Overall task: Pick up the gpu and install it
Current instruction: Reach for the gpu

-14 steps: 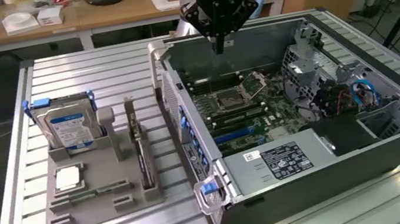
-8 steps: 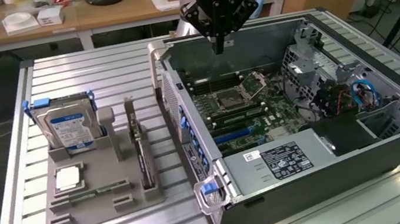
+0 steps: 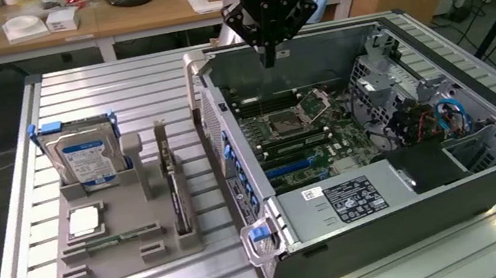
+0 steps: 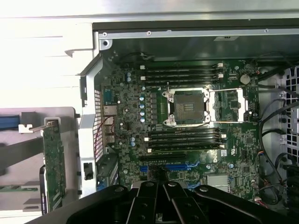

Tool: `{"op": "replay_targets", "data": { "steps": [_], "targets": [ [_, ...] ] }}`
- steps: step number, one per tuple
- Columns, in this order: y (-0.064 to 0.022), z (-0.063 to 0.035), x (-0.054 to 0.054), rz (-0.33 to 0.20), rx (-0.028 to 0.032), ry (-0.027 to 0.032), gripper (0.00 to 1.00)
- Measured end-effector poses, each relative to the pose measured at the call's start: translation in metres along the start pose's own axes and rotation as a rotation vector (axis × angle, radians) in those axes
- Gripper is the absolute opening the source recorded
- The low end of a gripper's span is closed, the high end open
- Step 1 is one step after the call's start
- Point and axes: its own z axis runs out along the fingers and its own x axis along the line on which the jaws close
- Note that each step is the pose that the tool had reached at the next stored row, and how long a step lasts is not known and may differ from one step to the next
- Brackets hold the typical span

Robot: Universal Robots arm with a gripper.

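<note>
At the exterior view's top, the gripper [image 3: 268, 61] is hovering closed and empty; the gpu [image 3: 176, 194] is standing lower left.

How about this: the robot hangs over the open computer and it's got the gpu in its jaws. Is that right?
Not quite. The gripper does hang over the open computer case, but its jaws are shut on nothing. The exterior view shows the gpu standing on edge in the grey holder, beside the hard drive.
</note>
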Motion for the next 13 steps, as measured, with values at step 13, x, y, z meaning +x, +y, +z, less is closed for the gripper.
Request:
{"op": "replay_targets", "data": {
  "steps": [13],
  "targets": [
    [-0.0005, 0.0001, 0.0059, 0.0, 0.0, 0.0, 0.11]
  ]
}}
